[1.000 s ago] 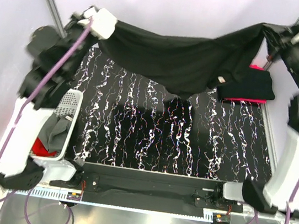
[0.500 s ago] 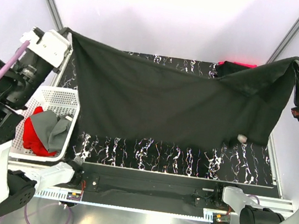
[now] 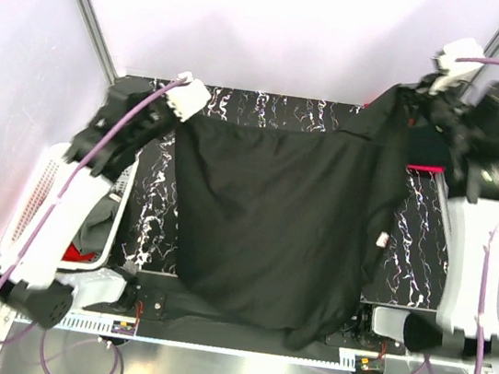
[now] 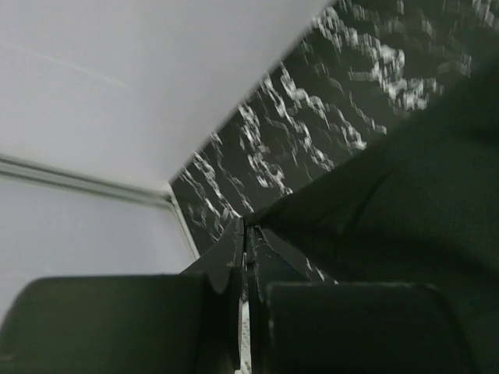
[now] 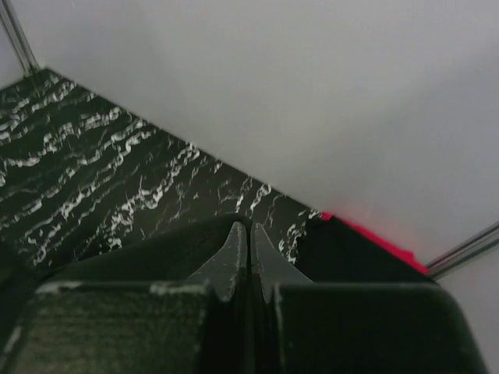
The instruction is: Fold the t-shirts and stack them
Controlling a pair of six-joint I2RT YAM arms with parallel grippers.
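A black t-shirt (image 3: 282,220) hangs spread between my two grippers, and its lower hem drapes past the table's front edge. My left gripper (image 3: 188,111) is shut on the shirt's upper left corner; in the left wrist view the closed tips (image 4: 245,227) pinch the black cloth (image 4: 405,195). The right gripper (image 3: 400,95) is shut on the upper right corner, its tips (image 5: 248,227) pressed together on the black cloth (image 5: 148,249). A folded stack of black and red t-shirts (image 3: 428,154) lies at the back right, partly hidden by the right arm.
A white slatted basket (image 3: 29,203) stands at the left table edge with a grey shirt (image 3: 96,221) and a red shirt (image 3: 80,256) inside. The black marbled table (image 3: 149,210) shows on both sides of the hanging shirt. Metal frame posts rise at the back corners.
Both arms have swung inward and the grippers stand closer together. The shirt, stretched wide and high before, now hangs narrower and longer, reaching past the front edge.
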